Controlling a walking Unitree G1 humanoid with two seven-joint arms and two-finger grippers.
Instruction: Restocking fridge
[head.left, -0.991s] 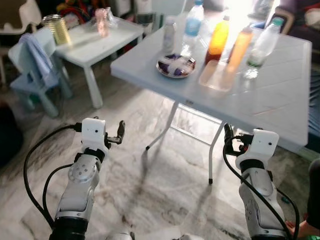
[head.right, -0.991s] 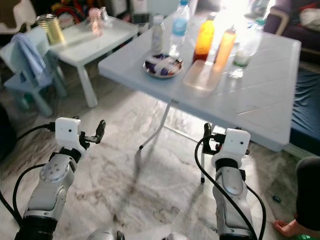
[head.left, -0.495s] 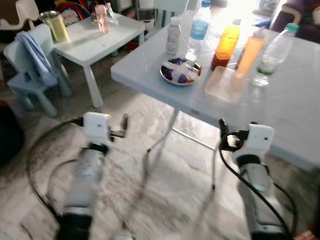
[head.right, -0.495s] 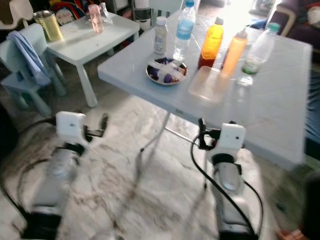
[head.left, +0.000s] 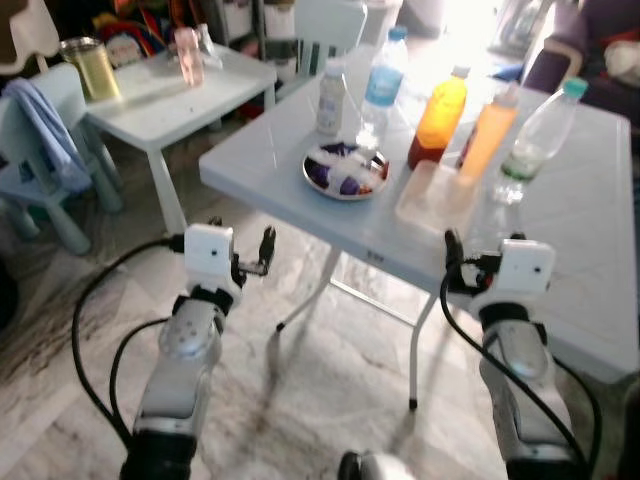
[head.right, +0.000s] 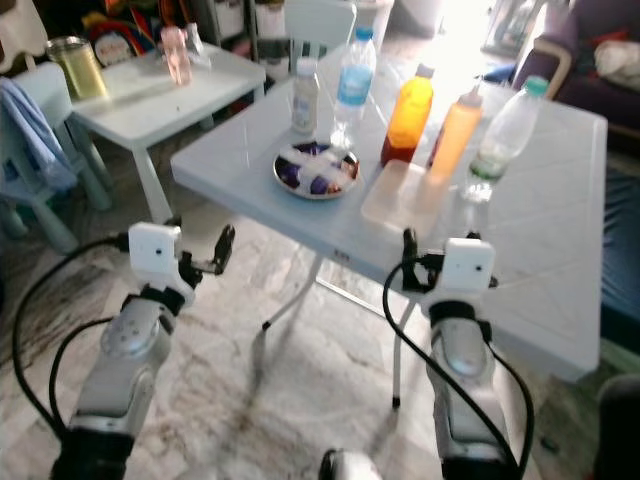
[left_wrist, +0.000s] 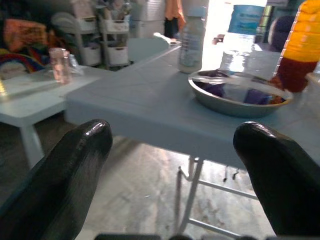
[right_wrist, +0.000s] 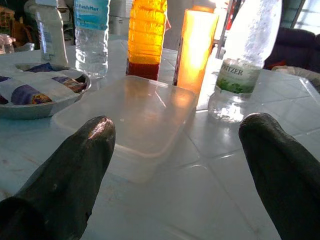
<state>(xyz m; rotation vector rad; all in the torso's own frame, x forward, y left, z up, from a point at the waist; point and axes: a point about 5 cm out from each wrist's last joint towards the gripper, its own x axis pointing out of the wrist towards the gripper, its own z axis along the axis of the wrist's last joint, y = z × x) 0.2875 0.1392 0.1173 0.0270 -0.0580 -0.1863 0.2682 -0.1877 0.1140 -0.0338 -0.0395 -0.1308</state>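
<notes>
- Left eye view: the white folding counter (head.left: 560, 240) carries the stock in a loose row. I count five bottles: a small white bottle (head.left: 329, 97), a clear water bottle with a blue label (head.left: 382, 88), an orange juice bottle (head.left: 438, 113), a slimmer pale-orange bottle (head.left: 490, 134) and a clear bottle with a green cap (head.left: 531, 139). There is also one metal plate (head.left: 345, 169) of wrapped items and one clear plastic box (head.left: 434, 196). The left gripper (head.left: 266, 250) hangs in front of the counter's near corner, over bare marble floor (head.left: 300, 390). The right gripper (head.left: 452, 262) sits just at the counter's front edge, in front of the box. Off to the robot's left stand a low white table (head.left: 170, 90) with one tin can (head.left: 88, 67) and one pink cup (head.left: 187, 55), and a pale blue chair (head.left: 45, 160) with a cloth draped over it.
- Right eye view: the same layout — the open floor between the low table and the counter's legs shows more plainly here.
- Left wrist view: the jaws are spread wide, holding nothing. Between them lies the counter's corner edge, with the plate near that edge and the small white bottle behind it.
- Right wrist view: the jaws are spread wide and empty, low over the counter top. The plastic box lies straight ahead between them, with the two orange bottles standing just behind it. The green-label bottle stands to one side, well inside the counter's far edge.
</notes>
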